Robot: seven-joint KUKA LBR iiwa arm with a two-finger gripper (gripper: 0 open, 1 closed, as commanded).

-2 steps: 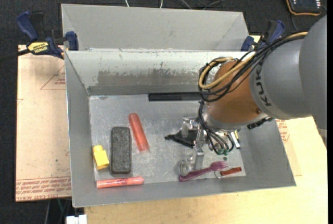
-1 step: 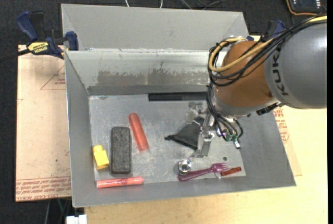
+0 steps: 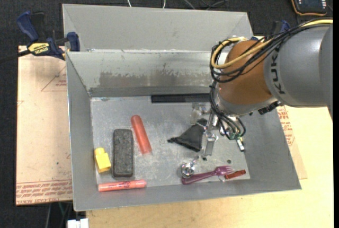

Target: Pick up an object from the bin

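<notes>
Orange-covered wrist point(image 3: 243, 81) hangs over the bin point(image 3: 79, 131), centre-right, with the gripper point(image 3: 207, 146) down at the right edge of a black wedge-shaped piece point(image 3: 188, 139); open or closed, cannot tell. Purple fork point(image 3: 204, 175) lies near, toward the front wall; salmon cylinder point(image 3: 141, 134), grey block point(image 3: 123, 152) and yellow block point(image 3: 102, 160) lie further left.

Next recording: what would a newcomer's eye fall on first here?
The big grey arm with its orange wrist cover looms over the right side, its gripper low beside a black wedge-shaped thing near the middle of the bin. At the left lie a yellow block, a dark grey block, an orange-red cylinder and a pink marker; a purple fork lies at the front.
</notes>
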